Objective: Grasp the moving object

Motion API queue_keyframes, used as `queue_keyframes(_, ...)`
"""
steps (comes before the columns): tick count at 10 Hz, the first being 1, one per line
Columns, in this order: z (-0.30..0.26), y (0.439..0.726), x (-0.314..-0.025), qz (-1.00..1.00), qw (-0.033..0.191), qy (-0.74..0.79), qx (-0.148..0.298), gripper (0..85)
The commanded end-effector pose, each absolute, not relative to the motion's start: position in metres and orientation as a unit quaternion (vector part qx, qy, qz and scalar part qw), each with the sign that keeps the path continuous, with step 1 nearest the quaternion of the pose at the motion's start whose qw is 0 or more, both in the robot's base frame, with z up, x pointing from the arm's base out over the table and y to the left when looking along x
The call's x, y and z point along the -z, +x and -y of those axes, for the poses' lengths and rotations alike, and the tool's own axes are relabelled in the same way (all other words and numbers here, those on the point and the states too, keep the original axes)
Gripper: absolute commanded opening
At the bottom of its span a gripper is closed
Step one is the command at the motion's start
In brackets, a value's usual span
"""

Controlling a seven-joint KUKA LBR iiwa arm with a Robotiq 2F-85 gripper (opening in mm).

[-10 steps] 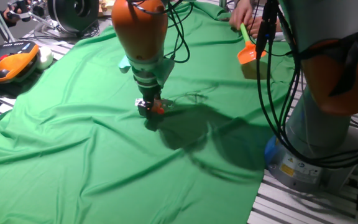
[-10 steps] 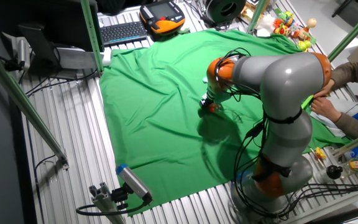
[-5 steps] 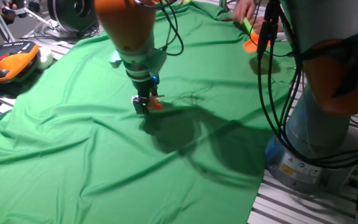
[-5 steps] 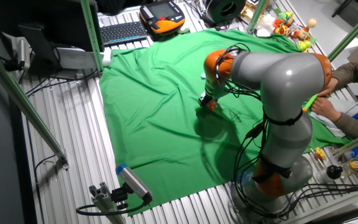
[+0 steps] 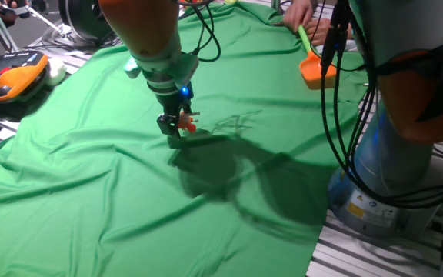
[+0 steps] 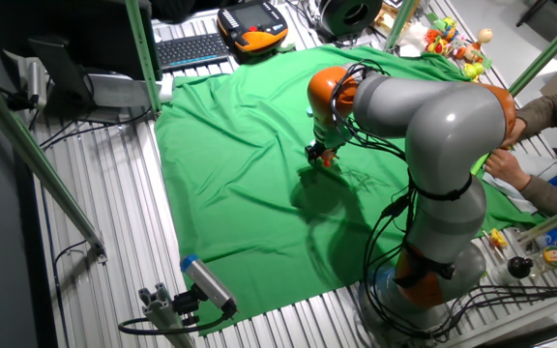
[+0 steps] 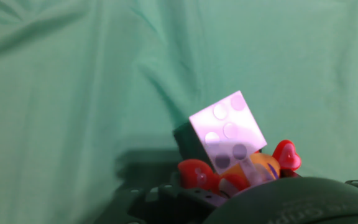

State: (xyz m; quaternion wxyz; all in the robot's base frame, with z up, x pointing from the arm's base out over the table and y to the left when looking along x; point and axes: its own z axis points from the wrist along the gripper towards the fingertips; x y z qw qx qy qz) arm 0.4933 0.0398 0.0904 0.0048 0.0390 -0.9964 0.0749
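We see the claw (image 5: 177,127) low over the green cloth (image 5: 91,177) that covers the worktop (image 6: 95,242), its fingers clenched on the moving object (image 5: 188,127), a tiny toy with red-orange bits. In the other fixed view the claw (image 6: 319,155) sits near the middle of the cloth (image 6: 230,193), the toy (image 6: 326,161) showing as a small red-orange speck at its tip. The hand view shows the toy (image 7: 241,171) pressed close against the fingers: red heart-shaped bits, an orange body, and a pale studded block on top. At the far right a person's hand (image 5: 302,15) holds an orange scoop with a green handle (image 5: 311,61), well apart from the claw.
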Motion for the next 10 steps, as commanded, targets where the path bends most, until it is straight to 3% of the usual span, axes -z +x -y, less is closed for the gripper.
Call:
queue_keyframes(1,-0.038,0.495,-0.094,0.996,0.006,0.038,-0.074,17.0)
queue_keyframes(10,-0.038,0.495,-0.127,0.997,0.009,0.006,-0.082,17.0)
